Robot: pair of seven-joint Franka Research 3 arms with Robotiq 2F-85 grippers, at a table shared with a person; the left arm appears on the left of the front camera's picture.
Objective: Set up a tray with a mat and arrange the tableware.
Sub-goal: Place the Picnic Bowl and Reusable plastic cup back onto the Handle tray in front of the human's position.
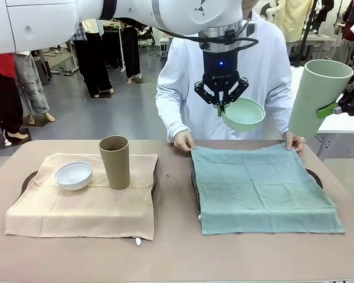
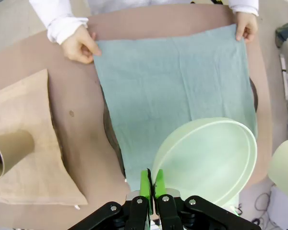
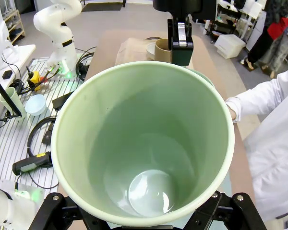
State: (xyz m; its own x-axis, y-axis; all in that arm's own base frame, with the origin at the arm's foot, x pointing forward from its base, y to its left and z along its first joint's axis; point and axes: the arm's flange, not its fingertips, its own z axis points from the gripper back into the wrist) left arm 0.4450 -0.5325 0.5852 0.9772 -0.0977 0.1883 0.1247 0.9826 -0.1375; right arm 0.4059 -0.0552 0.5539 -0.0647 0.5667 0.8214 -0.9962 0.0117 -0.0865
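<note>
1. Left gripper (image 2: 151, 184) clenched on the mint green bowl (image 2: 206, 160) rim; green mat (image 2: 175, 91) below it, tray (image 2: 111, 136) edge peeking out.
2. Right gripper (image 1: 336, 108) grasping the mint green cup (image 3: 144, 143); fingers largely hidden behind it.
3. Brown cup (image 1: 115, 161) and white bowl (image 1: 74, 175) well left of both grippers.

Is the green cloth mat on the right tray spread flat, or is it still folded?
Spread flat. The green cloth mat lies open in one layer over the dark round tray, and the person's hands hold its far corners.
</note>
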